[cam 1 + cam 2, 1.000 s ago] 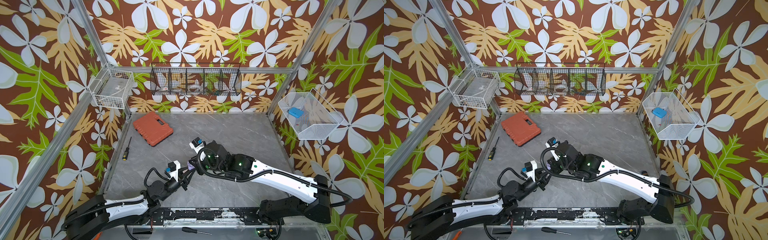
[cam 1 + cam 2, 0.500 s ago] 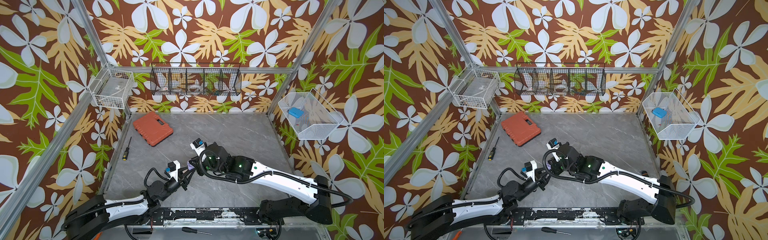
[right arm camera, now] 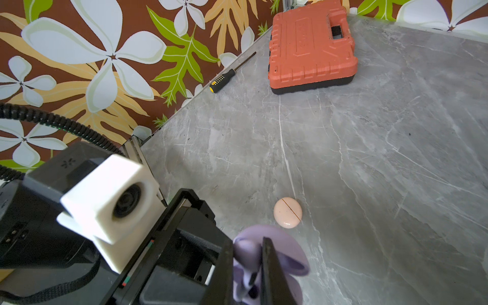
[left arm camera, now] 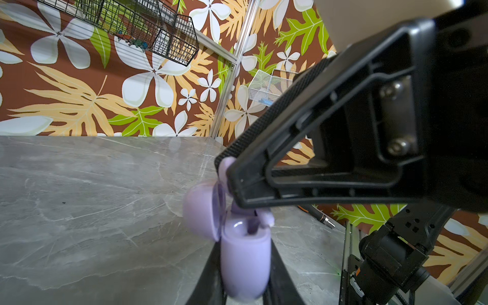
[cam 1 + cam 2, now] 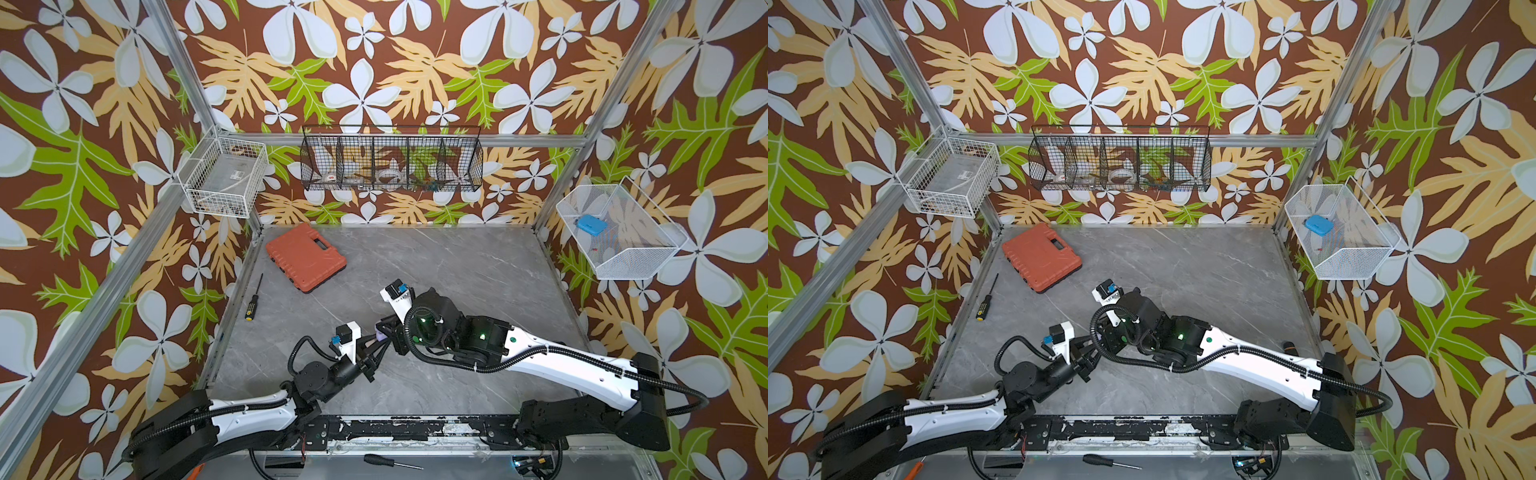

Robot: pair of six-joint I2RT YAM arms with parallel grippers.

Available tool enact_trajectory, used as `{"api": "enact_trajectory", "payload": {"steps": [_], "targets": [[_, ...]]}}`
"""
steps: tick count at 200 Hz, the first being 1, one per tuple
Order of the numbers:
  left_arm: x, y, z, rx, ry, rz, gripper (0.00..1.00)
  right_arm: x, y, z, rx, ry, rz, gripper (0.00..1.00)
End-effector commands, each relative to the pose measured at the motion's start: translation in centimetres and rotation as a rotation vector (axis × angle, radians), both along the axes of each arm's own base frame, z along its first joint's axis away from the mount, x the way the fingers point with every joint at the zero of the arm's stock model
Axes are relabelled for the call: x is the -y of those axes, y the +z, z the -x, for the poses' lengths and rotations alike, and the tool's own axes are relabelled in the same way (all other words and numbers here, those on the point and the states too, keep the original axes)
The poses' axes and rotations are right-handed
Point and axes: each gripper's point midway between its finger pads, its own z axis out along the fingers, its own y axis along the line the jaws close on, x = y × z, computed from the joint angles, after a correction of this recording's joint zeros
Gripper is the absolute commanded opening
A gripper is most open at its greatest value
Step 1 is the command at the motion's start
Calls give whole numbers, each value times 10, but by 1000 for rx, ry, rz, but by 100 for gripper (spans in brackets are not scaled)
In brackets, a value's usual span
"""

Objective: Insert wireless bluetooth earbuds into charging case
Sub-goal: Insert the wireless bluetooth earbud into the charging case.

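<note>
My left gripper (image 4: pixel 244 254) is shut on the body of a lavender charging case (image 4: pixel 245 264), whose lid (image 4: pixel 200 208) hangs open to one side. Right above the open case, my right gripper (image 3: pixel 247 264) is shut on a lavender earbud (image 3: pixel 244 252). The earbud's stem points down into the case's opening. In both top views the two grippers meet near the table's front middle, left gripper (image 5: pixel 374 351) below right gripper (image 5: pixel 388 332); the same meeting shows at the left gripper (image 5: pixel 1090 357). A closed pale pink case (image 3: pixel 287 212) lies on the table just beyond them.
An orange tool case (image 5: pixel 305 257) lies at the back left, with a black-and-yellow screwdriver (image 5: pixel 253 299) near the left edge. Wire baskets hang on the walls: a white one (image 5: pixel 224 180), a black one (image 5: pixel 390 160) and another white one (image 5: pixel 619 232) holding a blue thing. Another screwdriver (image 5: pixel 390 461) lies on the front rail.
Both arms keep nearly the same pose. The right wrist has shifted only a trifle over the case, and both grips hold.
</note>
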Motion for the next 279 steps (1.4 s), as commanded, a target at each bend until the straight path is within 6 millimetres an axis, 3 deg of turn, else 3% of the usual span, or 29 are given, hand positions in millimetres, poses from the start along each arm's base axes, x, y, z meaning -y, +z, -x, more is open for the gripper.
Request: {"api": "enact_trajectory", "payload": {"steps": [1,77,279], "targets": [[-2,13,1,23,1,52,0,1,2,-2,15,-14,-5,14],[-2,13,2,23,-5,53,0,4,6,-13,51,-68,-11,13],[-2,16,4,26,-15,66,0,5,9,-4,60,-74,-112,11]]}}
